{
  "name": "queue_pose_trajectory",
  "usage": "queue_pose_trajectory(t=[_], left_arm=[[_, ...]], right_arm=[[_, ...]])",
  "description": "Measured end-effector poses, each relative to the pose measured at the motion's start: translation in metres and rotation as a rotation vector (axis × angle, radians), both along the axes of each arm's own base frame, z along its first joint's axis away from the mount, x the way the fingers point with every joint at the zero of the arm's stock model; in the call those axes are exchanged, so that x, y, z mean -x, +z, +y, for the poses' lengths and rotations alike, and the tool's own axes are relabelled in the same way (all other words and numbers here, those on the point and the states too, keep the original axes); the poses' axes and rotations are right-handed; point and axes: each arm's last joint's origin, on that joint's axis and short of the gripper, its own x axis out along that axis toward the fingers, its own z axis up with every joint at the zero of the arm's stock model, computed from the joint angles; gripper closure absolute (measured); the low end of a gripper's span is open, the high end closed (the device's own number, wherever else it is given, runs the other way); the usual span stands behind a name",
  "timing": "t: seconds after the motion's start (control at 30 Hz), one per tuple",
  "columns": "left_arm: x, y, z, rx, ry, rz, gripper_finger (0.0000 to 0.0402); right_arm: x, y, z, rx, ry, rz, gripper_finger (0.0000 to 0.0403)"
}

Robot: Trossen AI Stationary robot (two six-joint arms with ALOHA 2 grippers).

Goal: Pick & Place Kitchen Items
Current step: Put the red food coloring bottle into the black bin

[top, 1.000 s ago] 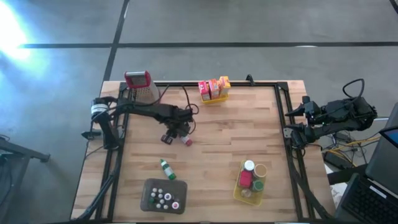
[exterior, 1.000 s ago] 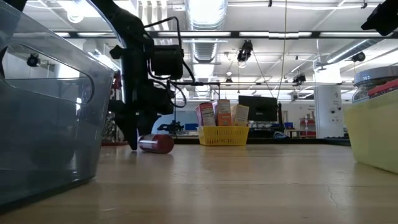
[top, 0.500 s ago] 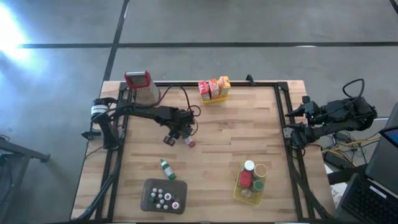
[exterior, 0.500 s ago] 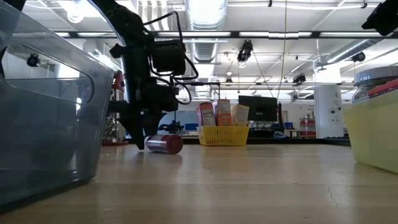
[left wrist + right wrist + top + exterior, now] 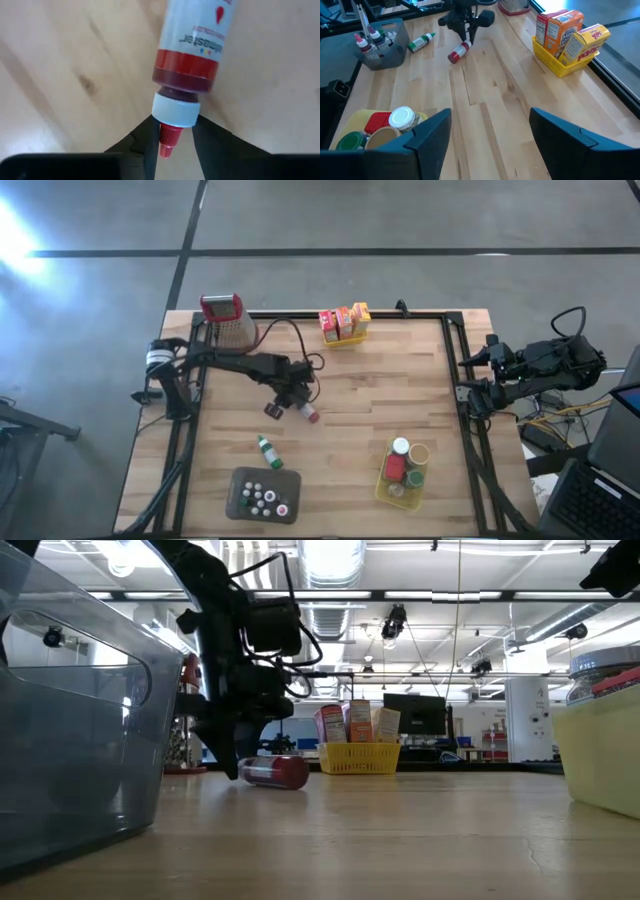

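Observation:
A small bottle of red liquid [image 5: 308, 413] with a white collar and a red nozzle lies on its side on the wooden table [image 5: 350, 410], left of the middle. My left gripper [image 5: 175, 125] points steeply down at the bottle's nozzle end and is closing on it. In the low view the left gripper [image 5: 232, 762] stands over the bottle [image 5: 275, 772]. My right gripper [image 5: 485, 130] waits open above the table's right edge, with nothing between its fingers. A green bottle [image 5: 267, 451] lies nearer the front. My left gripper has the bottle's white collar [image 5: 176, 112] between the free ends of its two fingers [image 5: 147, 132], and the red nozzle [image 5: 167, 142] lies in the gap behind. The fingers come from above, almost straight down, and stand on either side of the collar. The bottle's body rests flat on the table.
A grey tray [image 5: 240, 477] of little bottles stands at the front left. A yellow basket [image 5: 383, 485] of jars is at the front right, and another [image 5: 345, 340] with boxes is at the far edge. A grater [image 5: 226, 318] stands at the far left.
My left gripper has gone a little toward the table's right and near edges. The red bottle has slid along the table with it, staying on its side.

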Motion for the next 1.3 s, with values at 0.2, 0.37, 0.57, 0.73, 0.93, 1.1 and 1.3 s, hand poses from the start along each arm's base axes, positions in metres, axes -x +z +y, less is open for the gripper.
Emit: queue_pose_trajectory(t=[0.2, 0.37, 0.57, 0.73, 0.93, 1.1, 1.3], left_arm=[[-0.003, 0.000, -0.015, 0.006, -0.044, -0.011, 0.0330], [-0.004, 0.000, -0.029, 0.042, 0.017, -0.008, 0.0351], [-0.007, 0.002, -0.042, 0.104, 0.167, -0.029, 0.0351], [-0.010, 0.006, -0.050, 0.185, 0.350, -0.025, 0.0352], [-0.014, 0.016, -0.060, 0.296, 0.407, 0.000, 0.0353], [-0.016, 0.031, -0.071, 0.307, 0.397, 0.053, 0.0353], [-0.022, 0.053, -0.079, 0.312, 0.383, 0.049, 0.0353]], right_arm=[[0.000, 0.000, 0.000, 0.000, 0.000, 0.000, 0.0117], [0.000, 0.000, 0.000, 0.000, 0.000, 0.000, 0.0099], [0.000, 0.000, 0.000, 0.000, 0.000, 0.000, 0.0078], [0.000, 0.000, 0.000, 0.000, 0.000, 0.000, 0.0061], [0.000, 0.000, 0.000, -0.001, -0.001, -0.001, 0.0044], [-0.002, 0.003, 0.000, -0.030, -0.013, -0.041, 0.0045], [-0.005, 0.009, 0.001, -0.053, -0.016, -0.111, 0.0061]])
